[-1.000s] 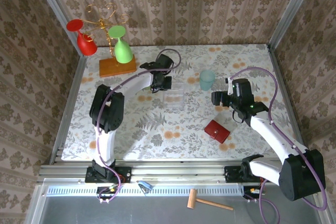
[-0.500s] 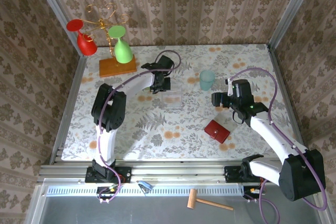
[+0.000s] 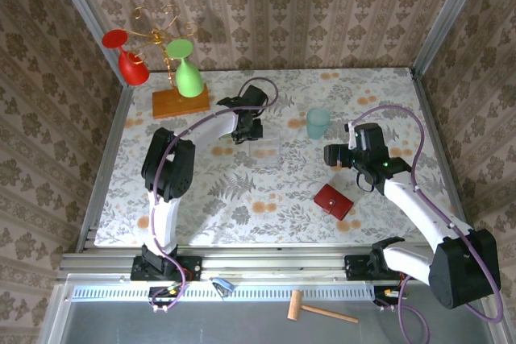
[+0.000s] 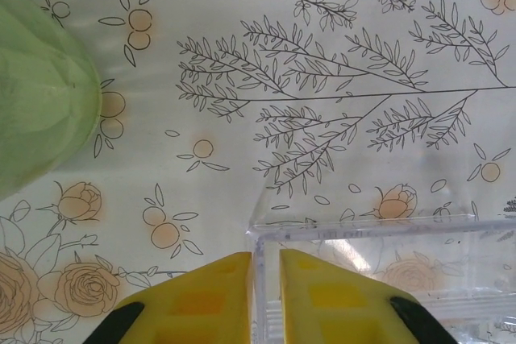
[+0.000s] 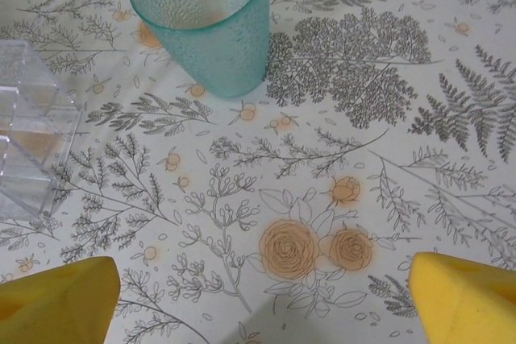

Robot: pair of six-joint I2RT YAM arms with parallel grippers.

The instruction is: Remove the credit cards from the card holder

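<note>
From above, we see the card holder (image 3: pixel 334 201) lying folded shut on the flowered counter (image 3: pixel 242 199), toward 5 o'clock from the counter's middle. The right tool (image 3: pixel 332 153) hangs at 12 o'clock from it, apart from it. A teal cup (image 3: pixel 318 123) stands at 11 o'clock from that tool. The left tool (image 3: pixel 246 130) sits at the 10 o'clock corner of a clear box (image 3: pixel 266 151) near the middle of the counter. At the far left corner a wooden stand (image 3: pixel 181 102) carries a green glass (image 3: pixel 189 76) and a red glass (image 3: pixel 129 62), both hung upside down. A mallet (image 3: pixel 318 308) lies on the ledge below the counter's near edge.

On the left wrist, the left tool (image 4: pixel 266 257) has its yellow fingers (image 4: pixel 218 296) close together, with one wall of the clear box (image 4: pixel 363 263) standing in the narrow gap. We cannot tell whether they press on it. A blurred green shape, likely the green glass (image 4: pixel 40 118), sits at 9 o'clock.

On the right wrist, the right tool (image 5: pixel 262 279) is spread wide, its fingers (image 5: pixel 56 300) at the two lower corners with bare counter (image 5: pixel 387 78) between them. The cup (image 5: pixel 205 22) stands upright at 11 o'clock, and the clear box (image 5: pixel 28 142) is at 9 o'clock.
</note>
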